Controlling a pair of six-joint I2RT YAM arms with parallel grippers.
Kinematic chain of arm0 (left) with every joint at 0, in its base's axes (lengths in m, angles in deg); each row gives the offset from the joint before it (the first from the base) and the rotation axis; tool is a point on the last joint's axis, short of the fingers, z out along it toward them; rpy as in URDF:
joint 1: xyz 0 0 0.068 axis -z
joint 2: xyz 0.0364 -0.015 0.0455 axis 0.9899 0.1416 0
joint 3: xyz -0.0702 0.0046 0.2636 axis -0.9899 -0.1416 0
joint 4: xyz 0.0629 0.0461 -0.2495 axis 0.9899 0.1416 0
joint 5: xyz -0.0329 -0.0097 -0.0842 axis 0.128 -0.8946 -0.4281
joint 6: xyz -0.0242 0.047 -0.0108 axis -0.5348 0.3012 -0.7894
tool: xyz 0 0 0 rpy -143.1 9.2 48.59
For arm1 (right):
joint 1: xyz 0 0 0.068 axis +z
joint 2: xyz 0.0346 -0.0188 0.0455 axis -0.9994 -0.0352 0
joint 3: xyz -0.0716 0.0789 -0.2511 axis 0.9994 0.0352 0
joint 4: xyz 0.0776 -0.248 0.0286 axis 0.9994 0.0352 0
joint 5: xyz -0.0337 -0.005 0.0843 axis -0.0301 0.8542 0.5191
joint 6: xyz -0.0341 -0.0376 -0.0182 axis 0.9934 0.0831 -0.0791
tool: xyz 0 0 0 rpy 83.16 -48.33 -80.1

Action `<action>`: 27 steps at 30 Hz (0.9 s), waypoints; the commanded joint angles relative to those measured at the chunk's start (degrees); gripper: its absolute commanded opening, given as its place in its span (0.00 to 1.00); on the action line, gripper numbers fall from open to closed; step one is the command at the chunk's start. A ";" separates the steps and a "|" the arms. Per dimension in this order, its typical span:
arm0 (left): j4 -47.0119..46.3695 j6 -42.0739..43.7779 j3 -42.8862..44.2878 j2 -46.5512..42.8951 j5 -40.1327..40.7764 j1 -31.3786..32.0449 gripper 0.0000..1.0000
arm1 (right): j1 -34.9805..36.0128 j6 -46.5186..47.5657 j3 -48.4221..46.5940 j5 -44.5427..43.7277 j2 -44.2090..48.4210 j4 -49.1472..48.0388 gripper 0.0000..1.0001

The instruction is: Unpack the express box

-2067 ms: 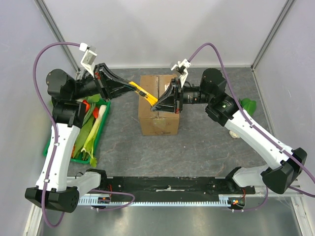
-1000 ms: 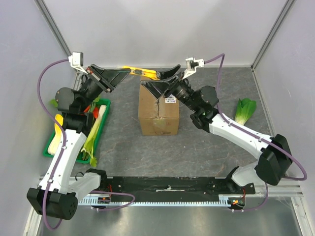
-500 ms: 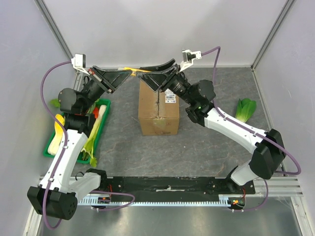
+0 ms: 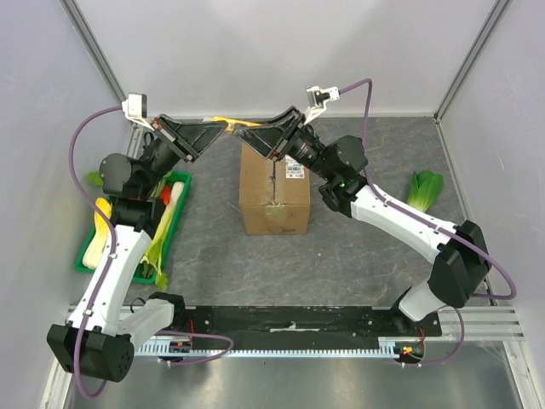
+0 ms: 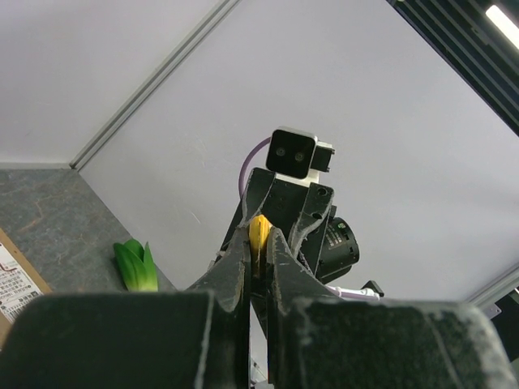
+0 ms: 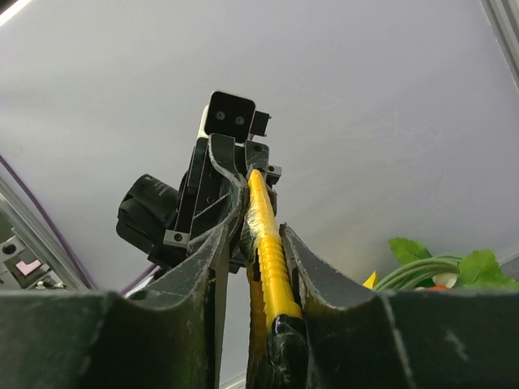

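In the upper middle of the frame, behind the brown cardboard express box point(image 4: 274, 192), the left gripper point(image 4: 221, 127) pinches one long yellow cutter point(image 4: 230, 121) and the right gripper is closing around it. Once both hold it, only one should let go, slowly.

A grey, stone-patterned tabletop point(image 4: 358, 256) carries a brown corrugated cardboard express box point(image 4: 274, 200) at its middle, a green plastic tray point(image 4: 82, 265) of vegetables along the left edge, and a loose leafy green vegetable point(image 4: 425, 189) well apart on the right.
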 commanded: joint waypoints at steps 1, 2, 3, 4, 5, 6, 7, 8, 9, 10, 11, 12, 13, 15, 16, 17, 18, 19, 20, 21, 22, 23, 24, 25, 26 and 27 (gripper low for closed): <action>-1.97 -0.84 -0.49 -0.94 -0.91 0.26 0.02 | 0.16 -0.84 -3.56 0.71 -0.57 -0.55 0.35; -1.97 -0.76 -0.58 -1.02 -0.91 0.26 0.02 | 0.16 -0.92 -3.83 0.71 -0.57 -0.46 0.31; -2.05 -0.75 -0.67 -0.94 -0.91 0.17 0.02 | 0.25 -1.18 -3.92 0.71 -0.83 -0.46 0.29; -1.97 -0.75 -0.67 -0.93 -0.91 0.26 0.02 | 0.16 -1.36 -4.09 0.71 -0.83 -0.46 0.27; -2.05 -0.75 -0.75 -1.02 -0.91 0.17 0.02 | 0.16 -1.45 -4.18 0.63 -0.92 -0.46 0.26; -2.06 -0.67 -0.75 -1.02 -0.91 0.26 0.02 | 0.16 -1.63 -4.27 0.36 -1.01 -0.46 0.26; -1.97 -0.58 -0.84 -1.02 -0.99 0.26 0.02 | 0.16 -1.63 -4.36 0.45 -1.01 -0.38 0.30; -1.97 -0.49 -0.93 -1.11 -1.08 0.26 0.02 | 0.07 -1.71 -4.45 0.28 -1.01 -0.38 0.34; -1.97 -0.49 -1.02 -1.20 -1.08 0.17 0.02 | 0.24 -1.98 -4.45 0.19 -1.09 -0.38 0.38; -1.97 -0.49 -1.19 -1.20 -1.08 0.26 0.02 | 0.16 -2.15 -4.45 0.19 -1.27 -0.64 0.44; -1.97 -0.49 -1.28 -1.20 -1.08 0.26 0.02 | 0.25 -2.42 -4.53 0.36 -1.27 -0.64 0.45; -2.05 -0.58 -1.37 -1.29 -1.08 0.26 0.02 | 0.07 -2.59 -4.62 0.36 -1.44 -0.73 0.46; -1.97 -0.49 -1.46 -1.29 -1.08 0.26 0.02 | 0.16 -2.77 -4.54 0.10 -1.62 -0.81 0.46; -2.06 -0.40 -1.63 -1.29 -1.17 0.26 0.02 | 0.07 -3.64 -4.54 0.01 -1.88 -0.99 0.46; -2.06 -0.40 -1.72 -1.37 -1.26 0.26 0.02 | -0.02 -3.82 -4.53 -0.08 -1.89 -1.16 0.42; -1.97 -0.23 -1.72 -1.37 -1.17 0.26 0.02 | -0.02 -4.09 -4.45 -0.16 -1.97 -1.25 0.41; -1.97 -0.31 -1.81 -1.46 -1.26 0.26 0.02 | 0.07 -4.26 -4.53 -0.17 -2.15 -1.17 0.38; -1.97 -0.32 -1.81 -1.46 -1.17 0.17 0.02 | -0.02 -4.26 -4.80 -0.25 -2.24 -0.91 0.31; -1.97 -0.23 -1.81 -1.46 -1.17 0.17 0.02 | -0.10 -4.44 -4.97 -0.17 -2.41 -0.55 0.27; -1.97 -0.23 -1.72 -1.37 -1.17 0.26 0.02 | -0.19 -4.35 -5.06 -0.08 -2.50 0.32 0.22; -1.71 -0.05 -1.72 -1.37 -1.17 0.26 0.02 | -0.28 -4.26 -5.06 -0.60 -2.50 0.94 0.10; -1.53 0.21 -1.63 -1.46 -1.17 0.26 0.02 | -0.37 -4.35 -4.89 -0.95 -2.41 1.47 0.04; -1.27 0.47 -1.55 -1.46 -1.26 0.17 0.02 | -0.54 -4.35 -4.80 -1.30 -2.15 2.86 0.00; -0.48 0.91 -1.37 -1.37 -1.26 0.17 0.04 | -0.81 -4.09 -4.36 -1.57 -1.98 3.49 0.00; -0.04 2.05 -1.28 -1.55 -1.26 0.26 0.17 | -1.07 -4.17 -3.84 -2.53 -1.63 3.93 0.00; 0.66 2.67 -1.28 -1.81 -1.35 0.17 0.27 | -1.68 -4.00 -3.22 -3.15 -0.66 5.15 0.00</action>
